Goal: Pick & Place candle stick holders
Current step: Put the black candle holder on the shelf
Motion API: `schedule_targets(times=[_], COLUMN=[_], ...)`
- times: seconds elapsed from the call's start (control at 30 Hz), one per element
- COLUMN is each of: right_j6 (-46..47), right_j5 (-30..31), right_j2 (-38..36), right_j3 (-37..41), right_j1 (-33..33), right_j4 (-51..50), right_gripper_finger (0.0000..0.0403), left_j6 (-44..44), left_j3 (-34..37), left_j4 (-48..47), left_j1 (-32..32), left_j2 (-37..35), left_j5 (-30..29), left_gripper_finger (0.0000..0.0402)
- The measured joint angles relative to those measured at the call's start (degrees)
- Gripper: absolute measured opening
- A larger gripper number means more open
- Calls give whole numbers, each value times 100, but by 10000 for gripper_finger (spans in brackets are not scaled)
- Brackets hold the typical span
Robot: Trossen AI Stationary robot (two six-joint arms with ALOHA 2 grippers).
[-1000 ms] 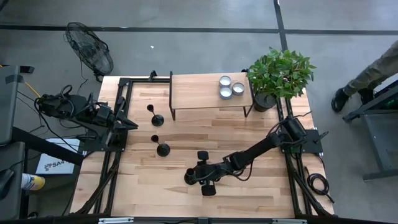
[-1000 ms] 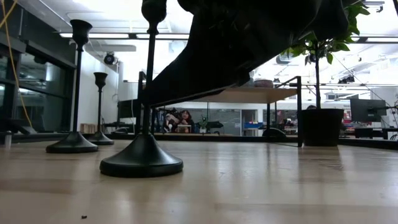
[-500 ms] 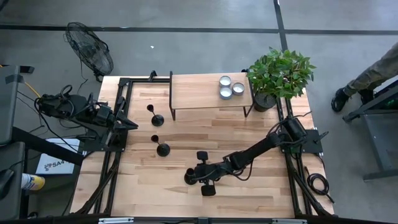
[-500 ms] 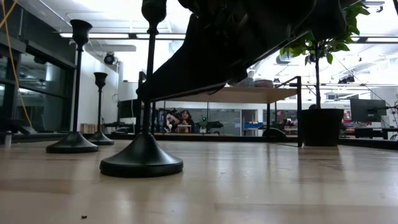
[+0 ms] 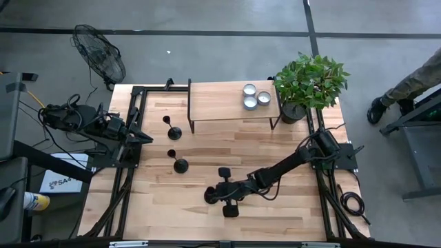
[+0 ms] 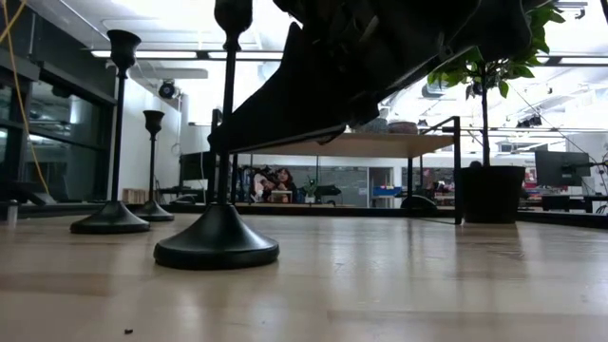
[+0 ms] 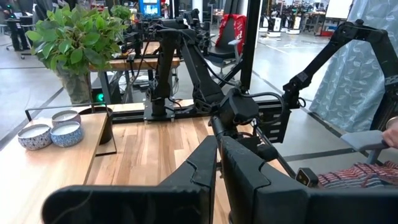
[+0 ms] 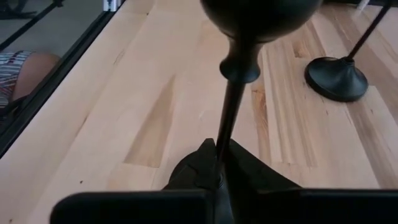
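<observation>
Three black candlestick holders stand on the wooden table. Two stand left of the middle, one behind the other, both resting on their round bases. The third (image 5: 210, 196) stands near the front, its base (image 6: 217, 249) on the table, and my right gripper (image 5: 216, 194) is shut on it. My left gripper (image 5: 142, 138) is shut and empty at the table's left edge, away from the holders. My right gripper pinches the thin stem (image 8: 222, 140) of the nearest candlestick holder between its two fingers, below the cup top (image 8: 261, 15). The fingers come slanting down from the table's right and lie across the stem. The holder stands roughly upright with its base on the table.
A low wooden shelf (image 5: 220, 103) with three tinned candles (image 5: 255, 97) stands at the back. A potted plant (image 5: 310, 83) is at the back right. A fan (image 5: 100, 52) stands on the floor beyond the left corner. A person's leg (image 5: 413, 76) shows at the right.
In the low view my right arm's wrist has risen a little at the stem. The held candlestick holder has stayed on its base in the same place.
</observation>
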State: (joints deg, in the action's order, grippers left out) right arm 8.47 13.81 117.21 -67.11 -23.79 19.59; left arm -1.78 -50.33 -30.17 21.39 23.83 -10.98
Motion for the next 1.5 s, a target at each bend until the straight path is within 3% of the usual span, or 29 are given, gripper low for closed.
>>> schedule_targets(times=[0.37,0.87,1.5], right_j6=[67,72,-96], right_j5=[234,575,1029], right_j2=[0,-2,-9], right_j3=[-449,-2564,-4347], right_j1=[25,585,1456], right_j4=[-355,-3449,-5540], right_gripper_finger=[3,3,3], left_j6=[-1,-2,0], left_j3=[0,0,0], left_j4=[0,0,-2], left_j1=[0,1,2], left_j2=[-2,0,-2], left_j5=[-1,-1,0], left_gripper_finger=[26,26,26])
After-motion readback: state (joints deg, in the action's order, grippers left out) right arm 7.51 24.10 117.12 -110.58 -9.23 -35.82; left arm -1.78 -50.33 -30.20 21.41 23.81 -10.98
